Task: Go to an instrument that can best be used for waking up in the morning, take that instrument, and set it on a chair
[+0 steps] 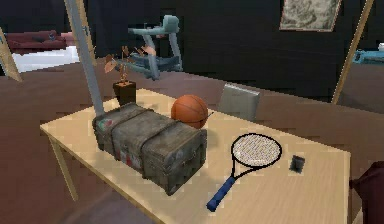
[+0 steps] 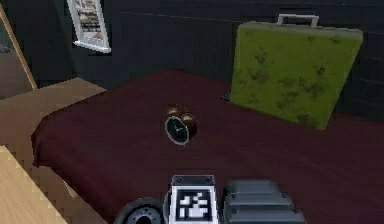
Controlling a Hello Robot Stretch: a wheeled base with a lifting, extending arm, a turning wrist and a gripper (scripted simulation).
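Observation:
A small round alarm clock [image 2: 180, 127] with a dark face and brownish bells stands on a dark red bed [image 2: 110, 130] in the arm side view. At that view's bottom edge the arm's end shows with a white marked square [image 2: 195, 203], and the gripper's dark body [image 2: 140, 214] lies right of it, nearer than the clock. Its far end is cut off by the edge, so I cannot tell whether it holds anything.
A yellow-green suitcase [image 2: 295, 73] stands on the bed behind the clock. In the forward view a wooden table [image 1: 300, 195] carries a worn trunk [image 1: 150, 145], basketball [image 1: 189, 109], tennis racket [image 1: 245, 163] and potted plant [image 1: 124, 88], with a grey chair back behind it. A treadmill [image 1: 158, 50] stands behind.

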